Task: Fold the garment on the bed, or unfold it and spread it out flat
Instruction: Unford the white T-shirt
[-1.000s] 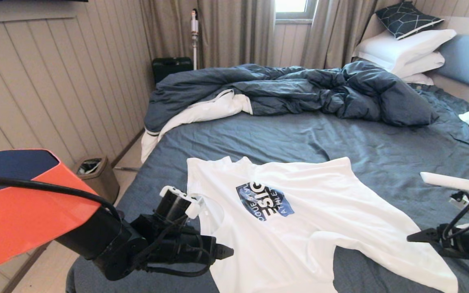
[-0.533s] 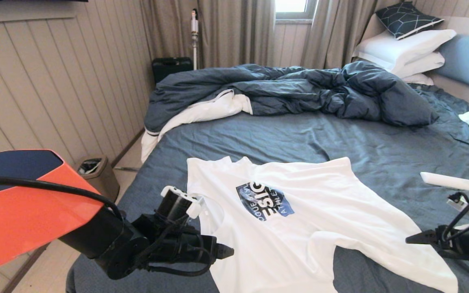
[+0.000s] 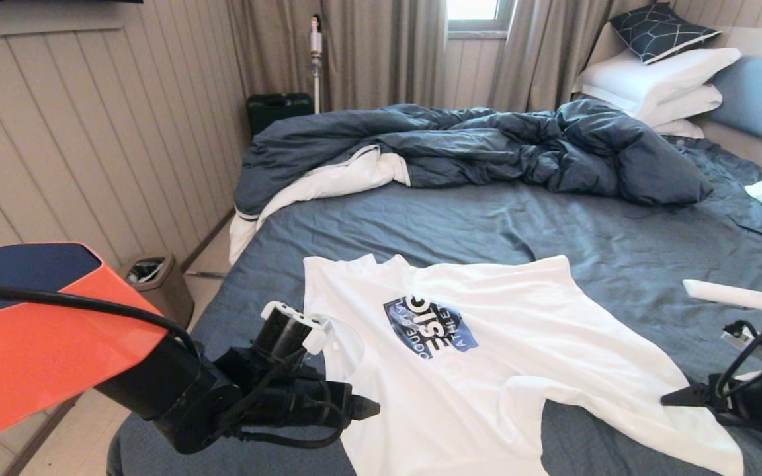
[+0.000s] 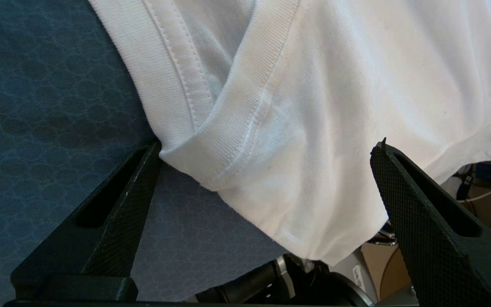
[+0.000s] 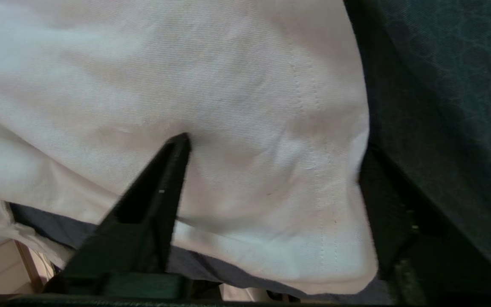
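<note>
While it lies face up near the front edge of the bed (image 3: pixel 460 218), a white T-shirt (image 3: pixel 526 357) with a dark blue chest print is spread mostly flat on the blue-grey sheet, one sleeve lying out toward the front edge. At its collar end, the left gripper (image 4: pixel 267 170) hangs with its two black fingers (image 4: pixel 122 200) spread wide, one on the sheet beside the ribbed neckband, the other past the shoulder seam; nothing is pinched. At the opposite end, the right gripper (image 5: pixel 271 170) sits at the shirt's hem corner, its fingers (image 5: pixel 156 200) apart with the fabric lying between them, not clamped. Farther back, a rumpled blue-grey duvet (image 3: pixel 473 145) is heaped across the bed, and white pillows (image 3: pixel 659 79) are stacked against a light blue headboard (image 3: pixel 761 99). A small bin (image 3: pixel 159 284) stands on the floor beside the bed.
</note>
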Controlling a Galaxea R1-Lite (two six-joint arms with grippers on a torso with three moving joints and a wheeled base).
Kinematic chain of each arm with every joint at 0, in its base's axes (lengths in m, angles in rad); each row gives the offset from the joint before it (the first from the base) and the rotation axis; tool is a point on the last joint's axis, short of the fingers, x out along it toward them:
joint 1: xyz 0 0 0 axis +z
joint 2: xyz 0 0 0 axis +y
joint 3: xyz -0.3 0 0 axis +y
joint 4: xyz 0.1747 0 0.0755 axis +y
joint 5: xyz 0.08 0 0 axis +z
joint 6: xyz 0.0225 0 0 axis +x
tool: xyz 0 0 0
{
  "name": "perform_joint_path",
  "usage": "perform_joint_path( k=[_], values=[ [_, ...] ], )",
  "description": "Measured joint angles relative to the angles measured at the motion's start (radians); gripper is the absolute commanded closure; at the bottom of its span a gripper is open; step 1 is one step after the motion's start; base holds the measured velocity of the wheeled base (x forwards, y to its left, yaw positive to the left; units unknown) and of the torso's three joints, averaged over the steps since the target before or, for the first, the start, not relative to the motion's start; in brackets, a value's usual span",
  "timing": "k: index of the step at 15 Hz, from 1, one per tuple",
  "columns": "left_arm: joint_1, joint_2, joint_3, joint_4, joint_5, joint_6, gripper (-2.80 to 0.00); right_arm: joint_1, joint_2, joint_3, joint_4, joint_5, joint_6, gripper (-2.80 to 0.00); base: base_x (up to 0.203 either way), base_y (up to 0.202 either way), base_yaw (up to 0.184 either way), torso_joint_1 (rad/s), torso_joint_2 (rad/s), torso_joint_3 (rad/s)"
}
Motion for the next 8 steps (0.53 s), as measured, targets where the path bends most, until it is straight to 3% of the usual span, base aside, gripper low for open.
perform_joint_path(
  k=[1, 2, 8],
  values=[
    [0.001, 0.000, 0.000, 0.000, 0.000, 0.001, -2.80, 0.001, 0.002, 0.000, 0.000, 0.000, 0.000, 0.00, 0.000, 0.000, 0.000, 0.000, 0.00, 0.000],
    [0.001, 0.000, 0.000, 0.000, 0.000, 0.001, 0.00, 0.000, 0.004, 0.000, 0.000, 0.001, -0.001, 0.00, 0.000, 0.000, 0.000, 0.000, 0.00, 0.000],
    [0.000, 0.000, 0.000, 0.000, 0.000, 0.003, 0.00, -0.006, 0.004, -0.002, 0.000, 0.000, -0.002, 0.00, 0.000, 0.000, 0.000, 0.000, 0.00, 0.000]
  ],
)
